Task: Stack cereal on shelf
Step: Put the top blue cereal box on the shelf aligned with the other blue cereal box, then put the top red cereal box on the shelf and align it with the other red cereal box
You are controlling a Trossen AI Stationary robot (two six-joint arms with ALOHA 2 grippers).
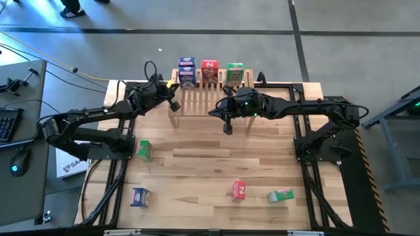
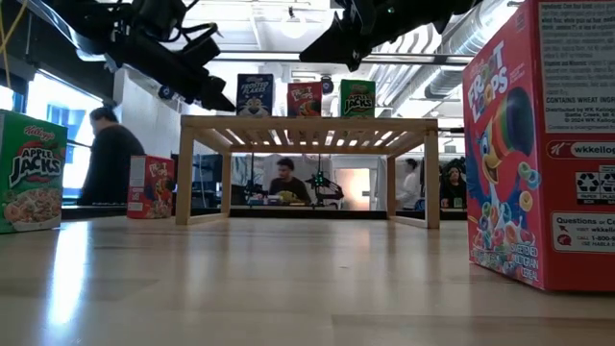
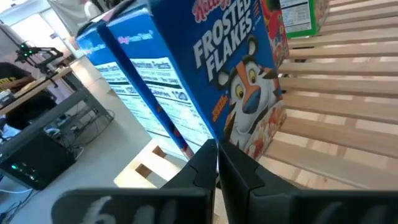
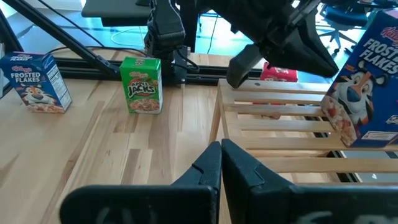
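The light wood shelf stands at the table's far side. On its far edge a blue cereal box, a red one and a green one stand upright in a row. My left gripper is shut above the shelf's left end, close beside the blue Frosted Flakes box. My right gripper is shut too. It hangs over the shelf's near edge and holds nothing. My left gripper's shut fingertips sit right at the blue box's lower corner, coming level from the table's left. The box stands upright on the slats. Whether the fingers touch it, I cannot tell.
Loose boxes lie on the table: a green one near the left arm's base, a blue one at the near left, a red one and a green one at the near right. People sit beyond the table.
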